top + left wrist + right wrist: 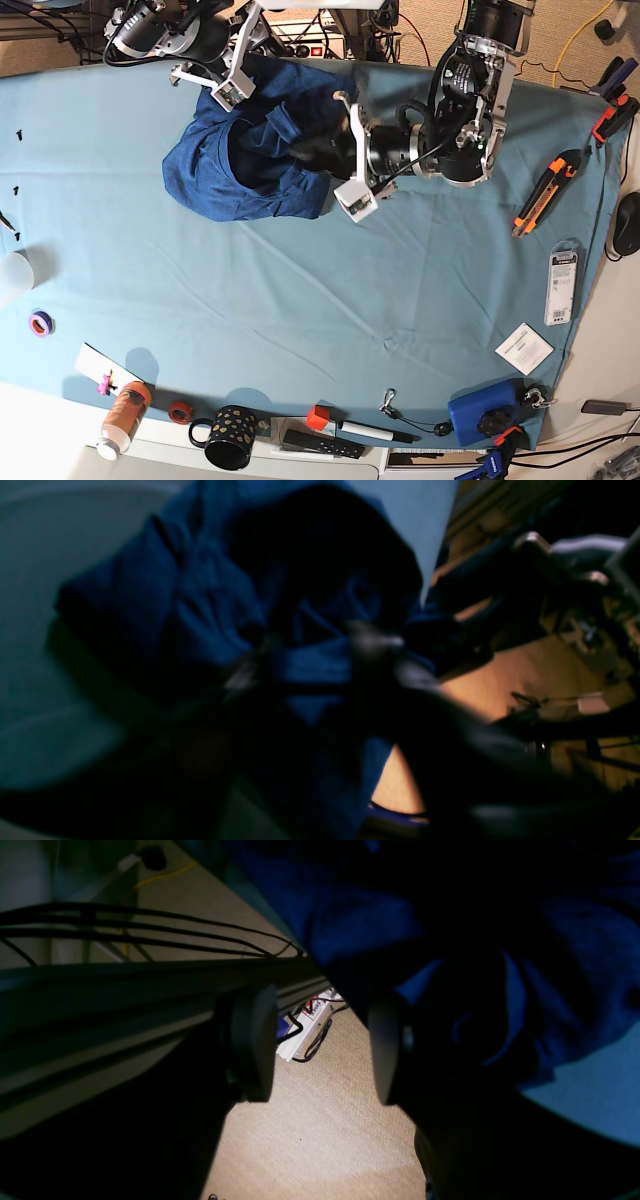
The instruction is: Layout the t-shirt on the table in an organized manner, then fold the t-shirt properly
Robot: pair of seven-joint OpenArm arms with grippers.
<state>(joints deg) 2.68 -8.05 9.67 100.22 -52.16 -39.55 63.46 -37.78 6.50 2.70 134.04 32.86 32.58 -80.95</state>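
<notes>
We are hovering over the crumpled dark navy-blue t-shirt, which is lying bunched near the far edge of the table's light teal cloth. Our left gripper is sitting at the shirt's right side with its dark fingers spread apart, nothing visibly pinched. Our right gripper is hanging at the far table edge, pads standing wide with only floor between them.

left gripper: jaws parted, arm reaching sideways | right gripper: jaws spread wide, arm at far edge
</notes>
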